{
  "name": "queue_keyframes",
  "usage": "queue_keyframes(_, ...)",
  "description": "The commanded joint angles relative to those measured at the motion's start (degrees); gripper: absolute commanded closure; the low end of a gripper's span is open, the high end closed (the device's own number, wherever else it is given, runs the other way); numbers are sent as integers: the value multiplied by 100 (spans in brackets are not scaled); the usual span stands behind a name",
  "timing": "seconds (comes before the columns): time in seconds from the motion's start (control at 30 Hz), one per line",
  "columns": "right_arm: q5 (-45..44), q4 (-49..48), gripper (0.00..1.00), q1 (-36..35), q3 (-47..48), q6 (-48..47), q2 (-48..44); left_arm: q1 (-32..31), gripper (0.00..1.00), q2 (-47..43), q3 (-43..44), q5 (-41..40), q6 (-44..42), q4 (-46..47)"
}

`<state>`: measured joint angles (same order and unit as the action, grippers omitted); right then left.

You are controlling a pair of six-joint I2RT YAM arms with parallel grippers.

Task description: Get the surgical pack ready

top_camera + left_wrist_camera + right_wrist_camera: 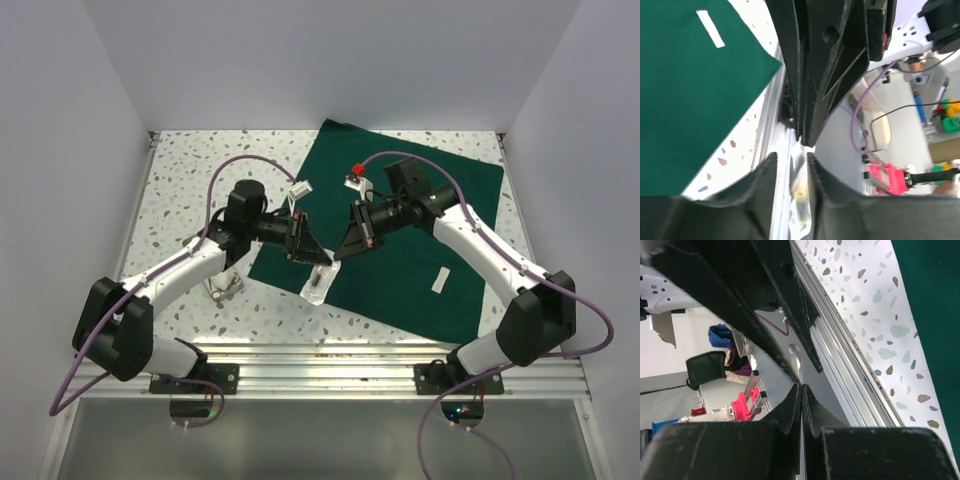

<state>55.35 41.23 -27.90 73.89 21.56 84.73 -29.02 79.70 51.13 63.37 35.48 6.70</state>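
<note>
The dark green cloth drape [420, 230] lies flat on the right half of the table; it also shows in the left wrist view [685, 100] and the right wrist view [935, 300]. Both grippers meet above its near left edge. A clear plastic pouch [318, 283] with a yellow-tipped item inside [801, 195] hangs between them. My left gripper [310, 252] [791, 157] is closing on the pouch's top end. My right gripper [347, 245] [801, 386] is pinched shut on the pouch's thin top edge. The steel tray and gauze pads do not show clearly.
A white label [438, 280] lies on the drape's near right part. The small red and white parts seen near the drape's far left edge are on my grippers. A small metal object [225, 288] lies on the speckled table by the left arm.
</note>
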Motion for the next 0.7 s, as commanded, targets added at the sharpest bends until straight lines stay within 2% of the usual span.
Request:
queue_keyframes(0.0, -7, -124, 100, -14, 284, 76, -18, -16, 77, -192, -60, 228, -111, -1)
queue_keyframes(0.03, -59, -124, 100, -5, 302, 94, 8, 10, 93, -209, -51, 176, -182, -124)
queue_keyframes(0.07, -190, 6, 100, -14, 380, 103, 43, 27, 100, -209, -7, 114, -269, -447)
queue_keyframes(0.1, -479, 77, 95, -14, 424, 103, 122, 80, 100, -218, 10, -34, -427, -607)
queue_keyframes(0.13, -716, 182, 82, -5, 547, 76, 166, 228, 100, -218, 19, -140, -515, -774)
queue_keyframes(0.2, -1427, 744, 59, 4, 740, -3, 272, 527, 100, -192, 142, -647, -918, -1677)
queue_keyframes(0.23, -2249, 955, 36, 30, 863, -46, 351, 955, 100, -114, 212, -834, -1077, -2020)
queue_keyframes(0.27, -2527, 1261, 31, 56, 890, -73, 404, 1185, 100, -69, 343, -992, -1201, -2650)
queue_keyframes(0.33, -3133, 1492, 25, 205, 830, -91, 491, 1747, 100, 53, 563, -1896, -1657, -3651)
queue_keyframes(0.37, -3162, 1562, 25, 267, 742, -108, 501, 1907, 100, 98, 773, -2177, -1815, -3867)
queue_keyframes(0.4, -3145, 1572, 24, 337, 645, -126, 509, 2082, 100, 150, 845, -2841, -1956, -4069)
queue_keyframes(0.43, -3127, 1563, 24, 460, 549, -161, 510, 2441, 100, 247, 906, -3127, -1975, -4245)
queue_keyframes(0.5, -3004, 1537, 24, 540, 276, -196, 501, 2891, 100, 361, 925, -3235, -2028, -4414)
queue_keyframes(0.53, -2961, 1519, 24, 584, 171, -240, 492, 3389, 100, 405, 881, -3252, -2011, -4362)
queue_keyframes(0.67, -2881, 1546, 24, 610, 21, -319, 457, 4070, 100, 651, 968, -3393, -2194, -4239)
